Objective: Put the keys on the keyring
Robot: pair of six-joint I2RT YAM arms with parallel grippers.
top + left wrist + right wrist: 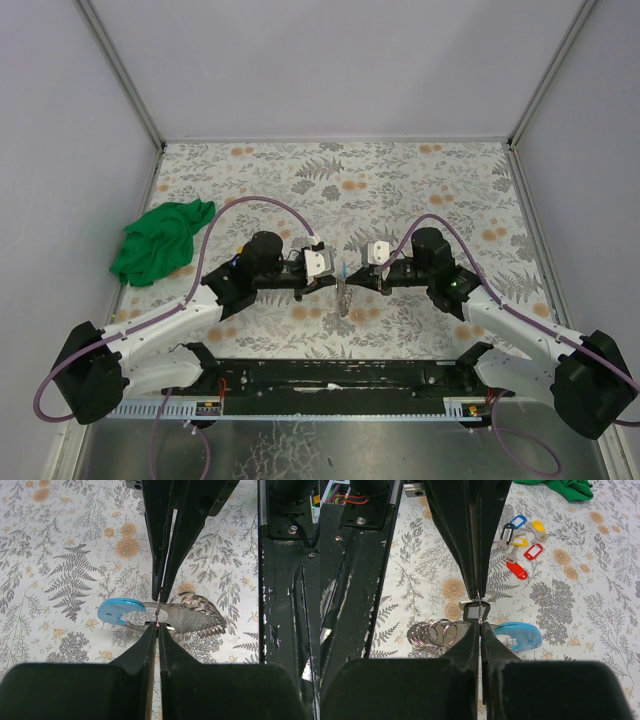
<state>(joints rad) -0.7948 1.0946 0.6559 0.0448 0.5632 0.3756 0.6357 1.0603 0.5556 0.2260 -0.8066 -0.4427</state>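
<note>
My left gripper (330, 272) and right gripper (358, 272) meet tip to tip at the table's middle. Both are shut on the same thin wire loop of the keyring (479, 606), seen edge-on between the fingertips. A black-tagged key (472, 613) hangs at that loop. Just under the tips are the keyring's light-blue crescent (117, 611) and a bunch of metal rings (197, 602). These hang above the table. More keys (520, 545) with blue, yellow, red and black tags lie in a loose pile on the table beyond.
A crumpled green cloth (160, 242) lies at the left of the floral table (420, 180). The black base rail (330, 375) runs along the near edge. Purple cables (255, 205) arch over both arms. White walls close in the sides and back.
</note>
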